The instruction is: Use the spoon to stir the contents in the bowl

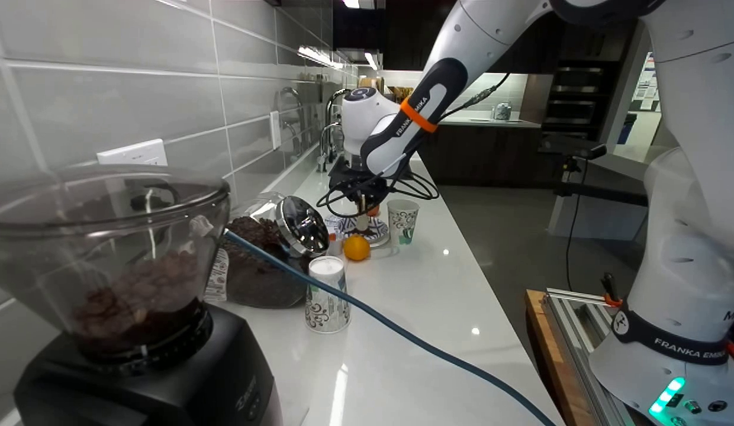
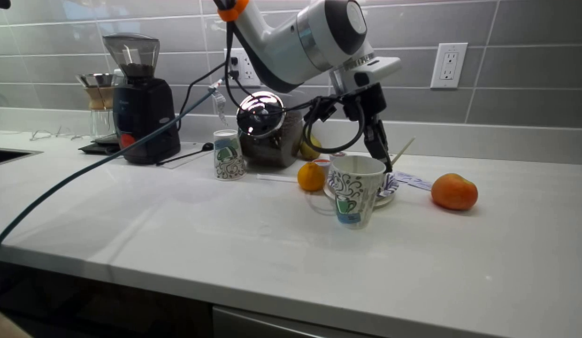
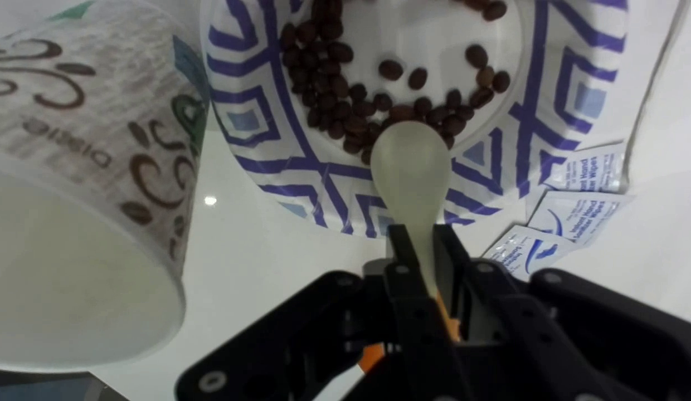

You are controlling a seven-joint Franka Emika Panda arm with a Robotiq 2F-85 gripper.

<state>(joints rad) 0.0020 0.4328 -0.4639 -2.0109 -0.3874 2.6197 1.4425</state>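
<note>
Stirring seems in hand: jaws clamped on the spoon [image 3: 412, 167], its tip, in the wrist view, over near beans [image 3: 355, 123] in the bowl [image 3: 259, 120]. Next, likely, sweep left.

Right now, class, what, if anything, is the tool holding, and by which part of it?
The tool holds a pale spoon by its handle, just behind the scoop.
</note>
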